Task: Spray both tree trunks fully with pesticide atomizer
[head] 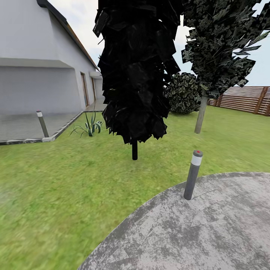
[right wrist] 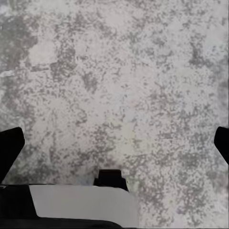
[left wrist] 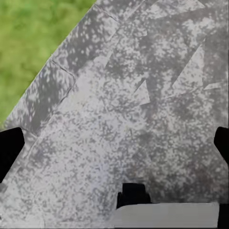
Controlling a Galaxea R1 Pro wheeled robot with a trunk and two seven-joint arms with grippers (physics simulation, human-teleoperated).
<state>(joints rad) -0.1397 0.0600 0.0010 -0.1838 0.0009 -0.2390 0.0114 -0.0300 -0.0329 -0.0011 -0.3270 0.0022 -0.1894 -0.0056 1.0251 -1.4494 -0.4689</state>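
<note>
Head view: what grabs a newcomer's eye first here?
The dark columnar tree dead centre on the lawn, black foliage on a thin black stem. Nearer, a grey bollard lamp stands at the edge of the round grey paving, with the white house at left and the slat fence far right.

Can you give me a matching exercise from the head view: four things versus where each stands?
Things:
1. grey bollard lamp with white band
2. dark columnar tree with thin black stem
3. brown slatted wooden fence
4. white house

Places:
A. far right, behind the lawn
B. on the grey paving's edge
C. far left
D. on the grass, centre

Pairs: 1-B, 2-D, 3-A, 4-C
</note>
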